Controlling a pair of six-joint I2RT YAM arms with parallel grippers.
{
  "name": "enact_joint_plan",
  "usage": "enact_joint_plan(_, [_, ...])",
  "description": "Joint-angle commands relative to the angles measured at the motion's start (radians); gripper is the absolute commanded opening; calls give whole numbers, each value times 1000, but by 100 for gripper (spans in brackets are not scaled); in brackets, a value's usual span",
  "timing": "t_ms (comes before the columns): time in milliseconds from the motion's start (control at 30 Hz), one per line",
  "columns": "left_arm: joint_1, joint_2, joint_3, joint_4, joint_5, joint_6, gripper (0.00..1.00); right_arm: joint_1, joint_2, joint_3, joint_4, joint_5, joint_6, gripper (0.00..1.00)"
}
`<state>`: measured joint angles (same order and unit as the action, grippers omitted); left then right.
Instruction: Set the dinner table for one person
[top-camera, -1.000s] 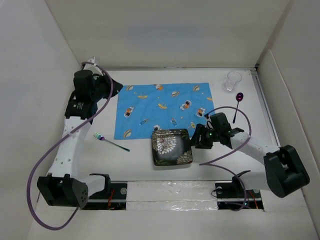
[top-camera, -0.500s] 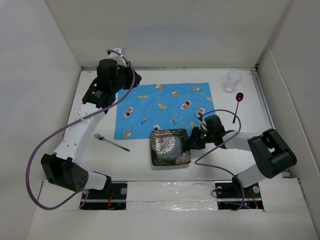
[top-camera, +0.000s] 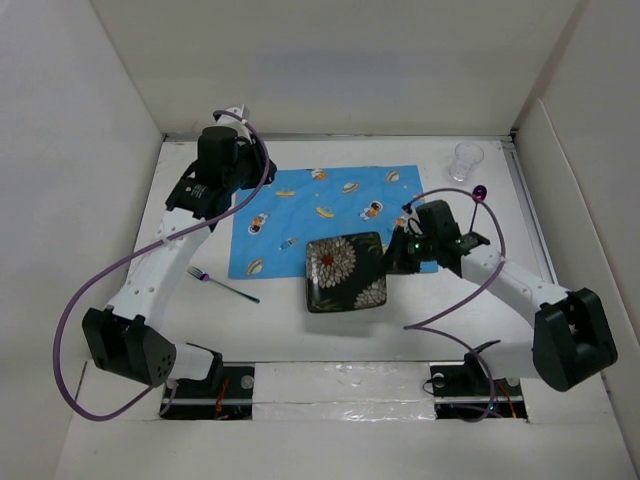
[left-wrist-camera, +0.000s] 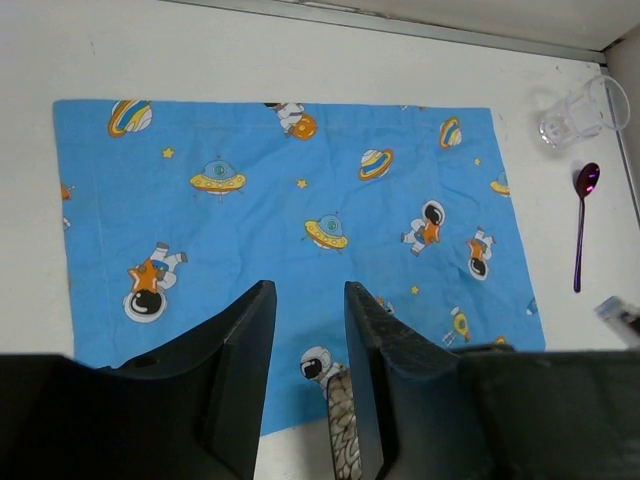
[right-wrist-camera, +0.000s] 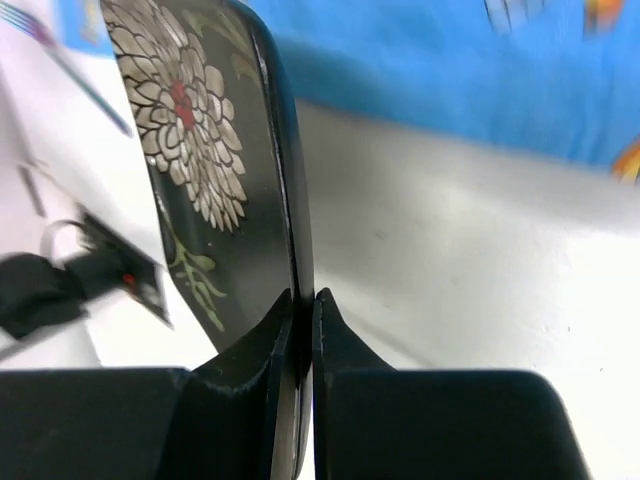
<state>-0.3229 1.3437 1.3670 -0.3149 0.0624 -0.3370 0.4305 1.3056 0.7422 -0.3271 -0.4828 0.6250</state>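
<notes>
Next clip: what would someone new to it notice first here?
The blue space-print cloth stands out, spread across the middle of the white table. Next comes the black flowered plate, which overlaps the cloth's near edge and has its right rim pinched by the right arm's jaws. The left arm's jaws stand open near the cloth's far left corner.

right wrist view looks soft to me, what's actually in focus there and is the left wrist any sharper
Right wrist: the floral plate near the lens is fairly crisp, the blue cloth behind is blurred and the left edge smeared. Left wrist: cloth print, glass and spoon all sharp. Top external: even light, soft shadows only.
</notes>
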Motion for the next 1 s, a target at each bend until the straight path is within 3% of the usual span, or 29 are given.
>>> enact_joint_plan(0, [4,-35,93,-33,-35,13,36,-55,89,299,22,-98,-11,0])
enact_joint_plan(367, [4,-57,63,-16,-10,12,39,-108,525,735,95,-198,-19,0])
enact_joint_plan(667, [4,-54,41,-7,-19,21,39,-118,682,850,72,-237,-30,0])
enact_joint_plan(967, [4,-46,0,11,-4,3,39,-118,748,853,74,-231,-27,0])
